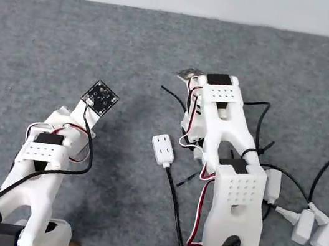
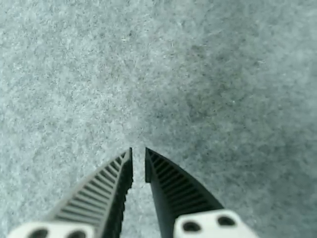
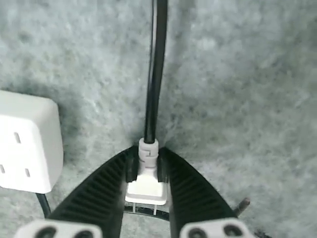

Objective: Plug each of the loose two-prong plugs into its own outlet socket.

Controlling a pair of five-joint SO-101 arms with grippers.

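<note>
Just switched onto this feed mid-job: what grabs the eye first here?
The right gripper has its jaws clamped on a white two-prong plug. The plug's black cord runs away over the grey mat, and a white outlet socket lies just beside it. In the high view, a cluster of more white plugs sits on the mat near the right edge.

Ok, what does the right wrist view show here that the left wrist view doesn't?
Right wrist view alone: the right gripper shut on a white two-prong plug, its black cord running away from the fingers, and a white outlet socket block lying beside it. Left wrist view alone: the left gripper, fingers nearly together with nothing between them. Both: the grey felt-like mat and a pair of black ribbed fingers.
</note>
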